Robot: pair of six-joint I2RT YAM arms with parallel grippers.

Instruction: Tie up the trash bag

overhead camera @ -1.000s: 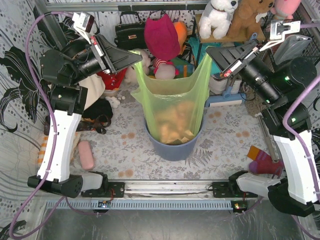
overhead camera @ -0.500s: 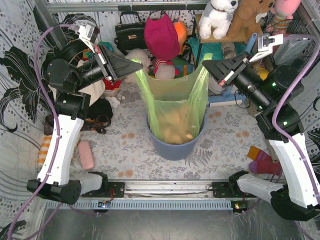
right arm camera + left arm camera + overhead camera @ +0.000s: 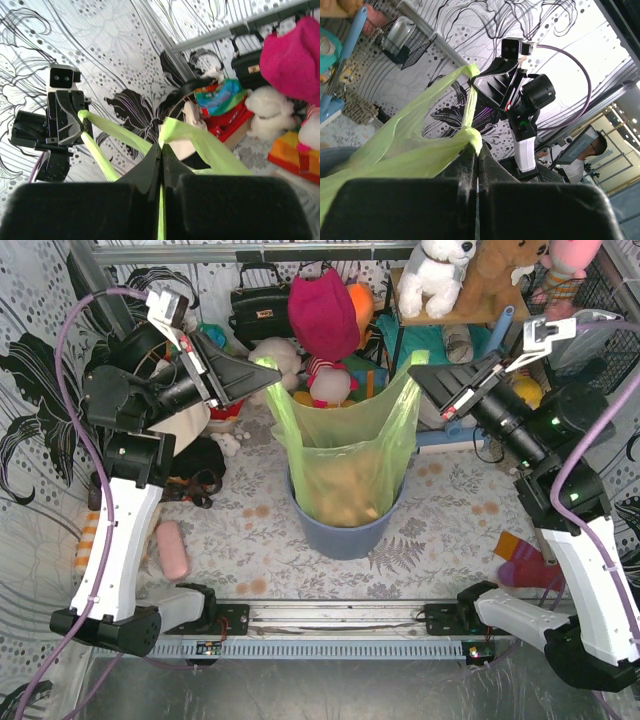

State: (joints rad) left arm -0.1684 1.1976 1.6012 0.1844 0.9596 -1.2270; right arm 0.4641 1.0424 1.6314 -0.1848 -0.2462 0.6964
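The bag [image 3: 345, 455] sat in the bin [image 3: 345, 532] with brown paper [image 3: 345, 490] showing through it. Its two top corners were lifted above the rim. The left gripper [image 3: 268, 366] was clamped on the left corner and the right gripper [image 3: 414, 367] on the right one, pulling them apart over the open mouth. Tying had barely begun, with nothing crossed yet. Next, the corners would need bringing together and crossing without the thin plastic slipping. Each pinch seemed shallow, though the wrist views showed little.
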